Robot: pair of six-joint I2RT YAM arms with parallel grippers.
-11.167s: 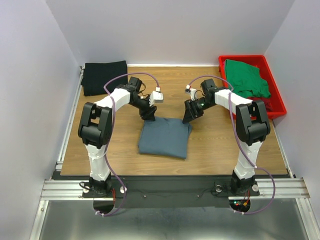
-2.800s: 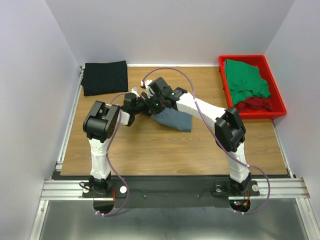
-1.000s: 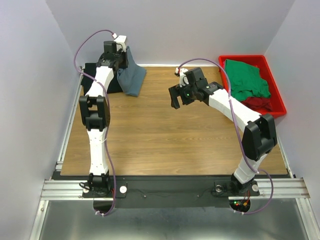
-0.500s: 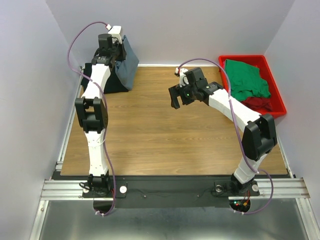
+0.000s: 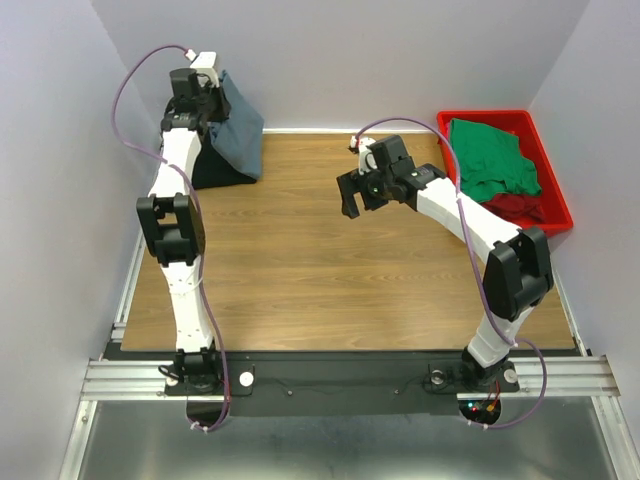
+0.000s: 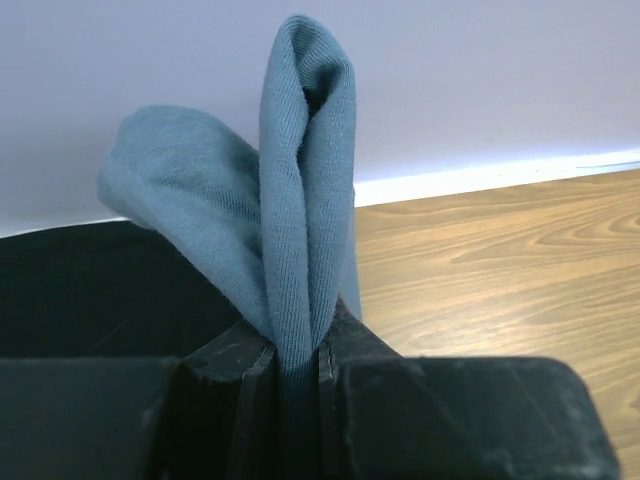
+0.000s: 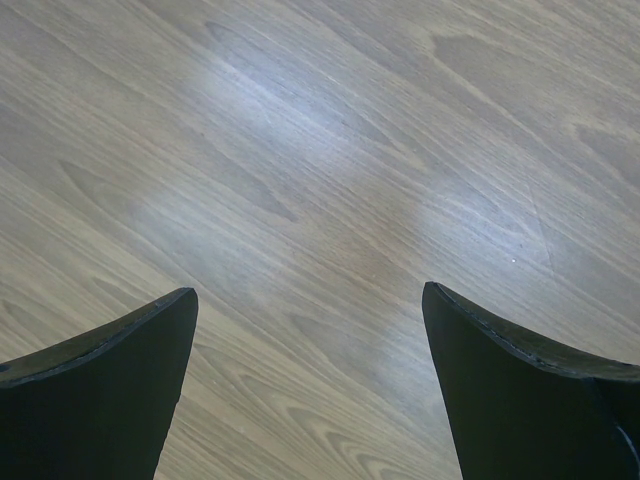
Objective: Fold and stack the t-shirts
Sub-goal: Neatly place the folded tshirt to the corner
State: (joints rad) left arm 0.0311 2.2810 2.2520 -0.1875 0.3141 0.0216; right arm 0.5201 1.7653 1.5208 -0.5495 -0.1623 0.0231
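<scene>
My left gripper (image 5: 207,92) is shut on the folded slate blue-grey t-shirt (image 5: 234,132), which hangs from it over the folded black t-shirt (image 5: 205,172) at the table's far left corner. In the left wrist view the blue-grey cloth (image 6: 300,230) is pinched between the jaws, with the black shirt (image 6: 90,290) below on the left. My right gripper (image 5: 350,195) is open and empty above bare wood at mid table (image 7: 310,300). The green t-shirt (image 5: 490,155) lies on the dark red t-shirt (image 5: 515,208) in the red tray (image 5: 552,185).
The red plastic tray stands at the far right corner against the right wall. The back wall is close behind the left gripper. A metal rail (image 5: 135,270) runs along the table's left edge.
My left gripper has carried the blue-grey shirt up and further left, from mid table to over the black shirt. The right arm has stayed still for the last second.
</scene>
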